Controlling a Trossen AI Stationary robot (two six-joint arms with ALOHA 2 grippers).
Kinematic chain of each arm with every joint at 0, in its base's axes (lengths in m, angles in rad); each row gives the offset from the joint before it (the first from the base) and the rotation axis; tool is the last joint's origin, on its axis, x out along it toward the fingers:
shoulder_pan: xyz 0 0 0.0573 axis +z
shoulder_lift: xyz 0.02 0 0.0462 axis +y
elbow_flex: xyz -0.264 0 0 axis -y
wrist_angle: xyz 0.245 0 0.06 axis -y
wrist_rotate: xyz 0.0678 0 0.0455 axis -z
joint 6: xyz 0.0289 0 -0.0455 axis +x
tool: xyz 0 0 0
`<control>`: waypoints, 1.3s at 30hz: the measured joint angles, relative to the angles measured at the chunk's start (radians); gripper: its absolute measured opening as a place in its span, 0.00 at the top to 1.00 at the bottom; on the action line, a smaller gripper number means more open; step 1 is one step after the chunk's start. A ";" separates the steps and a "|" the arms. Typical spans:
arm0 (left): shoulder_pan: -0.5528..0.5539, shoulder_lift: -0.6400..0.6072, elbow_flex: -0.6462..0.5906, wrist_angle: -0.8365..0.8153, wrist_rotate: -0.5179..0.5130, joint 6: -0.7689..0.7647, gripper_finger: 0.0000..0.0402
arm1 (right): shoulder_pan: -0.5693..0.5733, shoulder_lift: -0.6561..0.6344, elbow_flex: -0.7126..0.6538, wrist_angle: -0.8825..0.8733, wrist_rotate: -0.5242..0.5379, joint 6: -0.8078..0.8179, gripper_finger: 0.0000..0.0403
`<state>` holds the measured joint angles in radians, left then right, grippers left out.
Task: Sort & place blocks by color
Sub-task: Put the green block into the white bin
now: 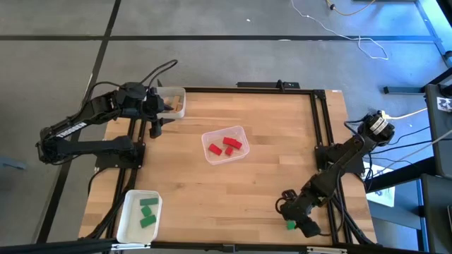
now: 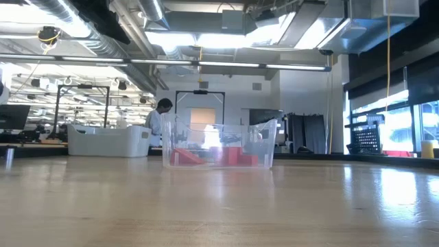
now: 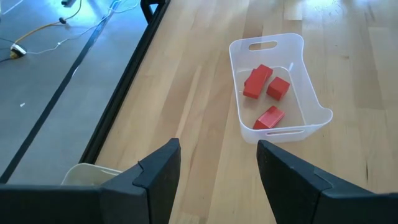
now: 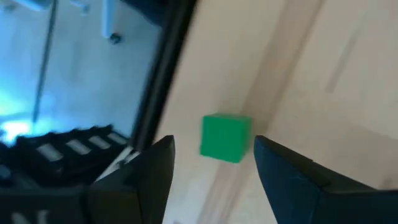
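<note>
Only my right wrist view shows the small green wooden cube [image 4: 225, 138] clearly, between the right gripper [image 4: 214, 177]'s spread fingers at the counter [image 1: 268, 176]'s near right corner. Left gripper [image 3: 217, 180] spread, empty, far left corner. The clear plastic tray [image 1: 224, 144] mid-counter holds four red wooden blocks [image 1: 226, 145]; the white tray [image 1: 138, 215] holds green blocks [image 1: 147, 212].

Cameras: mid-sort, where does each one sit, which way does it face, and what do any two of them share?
High view: overhead, straight down on the table; both arms show, left gripper by the far-left tray, right gripper at the near-right edge.
Low view: table height, level across into the room; no arm shows.
Left wrist view: past its open fingers toward the clear tray.
Right wrist view: past its open fingers at a green block.
Shared: high, low and left wrist views all show the red blocks.
</note>
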<state>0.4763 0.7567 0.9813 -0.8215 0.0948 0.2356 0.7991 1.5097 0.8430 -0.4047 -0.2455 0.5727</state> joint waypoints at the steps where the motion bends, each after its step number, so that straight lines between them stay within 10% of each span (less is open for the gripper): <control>1: 0.000 0.000 0.000 0.000 0.000 0.000 0.50 | 0.006 0.000 -0.010 0.003 0.026 0.012 0.45; 39: 0.000 0.000 0.000 0.003 0.000 0.000 0.50 | 0.050 0.191 -0.059 0.176 0.117 -0.007 0.46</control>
<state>0.4763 0.7570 0.9813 -0.8185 0.0948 0.2356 0.8488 1.7008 0.7841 -0.2285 -0.1288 0.5659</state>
